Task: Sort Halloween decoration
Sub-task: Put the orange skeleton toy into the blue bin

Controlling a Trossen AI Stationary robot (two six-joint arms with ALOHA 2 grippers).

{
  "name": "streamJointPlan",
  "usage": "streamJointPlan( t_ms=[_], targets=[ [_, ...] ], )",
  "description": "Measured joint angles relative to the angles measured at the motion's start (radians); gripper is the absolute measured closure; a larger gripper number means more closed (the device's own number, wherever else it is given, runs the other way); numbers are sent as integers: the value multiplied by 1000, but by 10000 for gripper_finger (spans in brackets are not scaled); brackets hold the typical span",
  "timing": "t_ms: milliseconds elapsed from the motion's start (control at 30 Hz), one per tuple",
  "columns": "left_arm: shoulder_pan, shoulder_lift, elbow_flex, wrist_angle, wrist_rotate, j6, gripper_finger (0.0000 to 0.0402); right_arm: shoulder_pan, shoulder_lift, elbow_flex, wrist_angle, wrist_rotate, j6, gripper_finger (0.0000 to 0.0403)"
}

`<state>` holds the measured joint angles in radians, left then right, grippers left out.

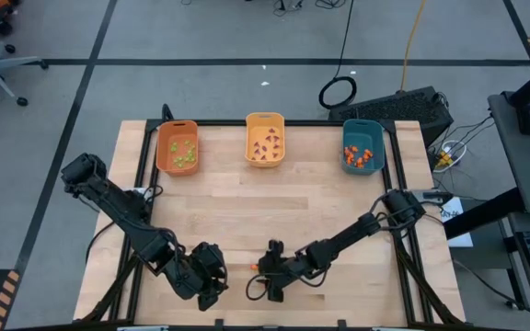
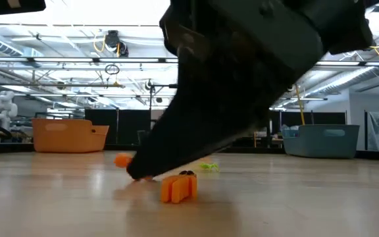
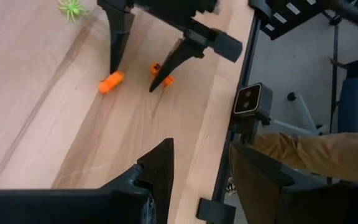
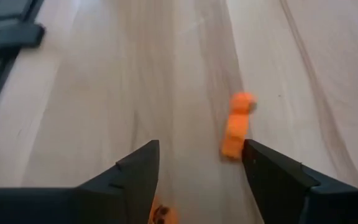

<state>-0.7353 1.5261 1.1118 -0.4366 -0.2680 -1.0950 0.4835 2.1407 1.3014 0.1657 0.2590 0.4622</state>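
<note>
Two orange trinkets lie on the wood near the table's near edge: an oblong one (image 4: 236, 127) (image 3: 111, 82) and a small pumpkin-like one (image 3: 160, 67) (image 2: 178, 186). A light green spider (image 3: 72, 7) (image 2: 208, 166) lies a little farther in. My right gripper (image 4: 201, 146) (image 1: 267, 280) is open and slants down onto the table at the two orange pieces, one finger's tip beside each of them. My left gripper (image 3: 201, 155) (image 1: 208, 280) hangs open over the near edge, to the left of the right one, with nothing between its fingers. My right gripper has one fingertip (image 3: 110, 71) right at the oblong orange trinket and the other (image 3: 157, 84) beside the pumpkin-like one. Both pieces lie flat on the table. I cannot tell whether either finger touches its piece.
Three bins stand along the far edge: an orange one (image 1: 178, 147) holding green pieces, a yellow one (image 1: 265, 140) holding dark pieces, a teal one (image 1: 363, 147) holding orange pieces. A small camera (image 3: 252, 102) sits on the table's near frame. A person's trouser leg (image 3: 316, 152) shows beyond it.
</note>
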Motion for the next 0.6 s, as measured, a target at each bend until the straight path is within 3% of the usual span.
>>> streamJointPlan(
  t_ms=[233, 600],
  targets=[
    [1, 0, 0, 0, -3, 1, 247, -19, -2, 0, -7, 3, -63, 204],
    [1, 0, 0, -3, -12, 1, 247, -55, -2, 0, 48, 6, 30, 200]
  ],
)
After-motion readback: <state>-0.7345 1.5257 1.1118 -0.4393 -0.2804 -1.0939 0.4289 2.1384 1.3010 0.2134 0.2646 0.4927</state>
